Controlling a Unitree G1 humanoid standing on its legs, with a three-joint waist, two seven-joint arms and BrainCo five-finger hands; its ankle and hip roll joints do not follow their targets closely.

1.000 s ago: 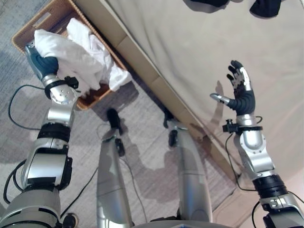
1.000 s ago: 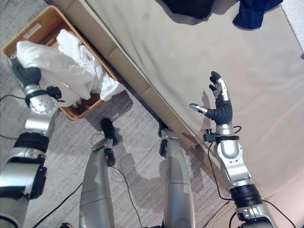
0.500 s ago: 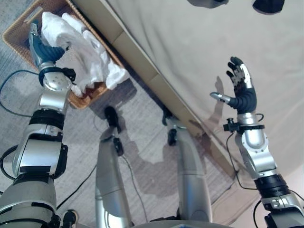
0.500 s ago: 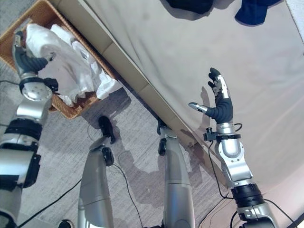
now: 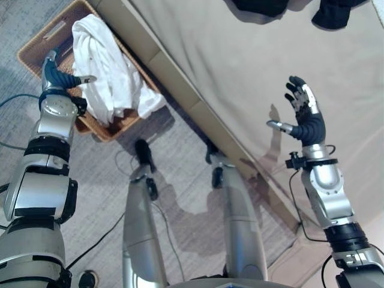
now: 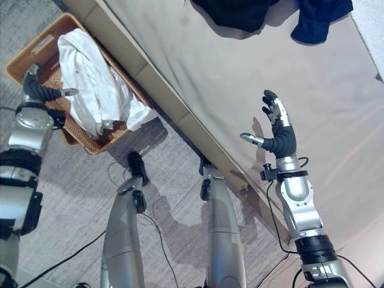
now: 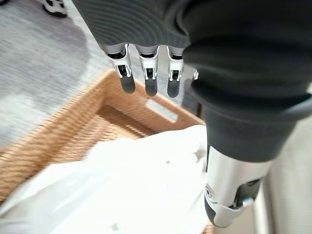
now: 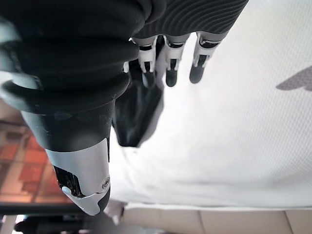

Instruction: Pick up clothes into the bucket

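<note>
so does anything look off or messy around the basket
Slightly. The white clothes sit in the wicker basket, but one end spills over its rim nearest the bed and hangs toward the floor. The open left hand hovers beside the pile. Two dark garments lie on the bed.

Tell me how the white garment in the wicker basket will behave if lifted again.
The white garment lies crumpled in folds, so it is probably floppy and would drape and trail. A flap hangs over the wicker basket rim, so it may snag there. It looks thin, likely light.
</note>
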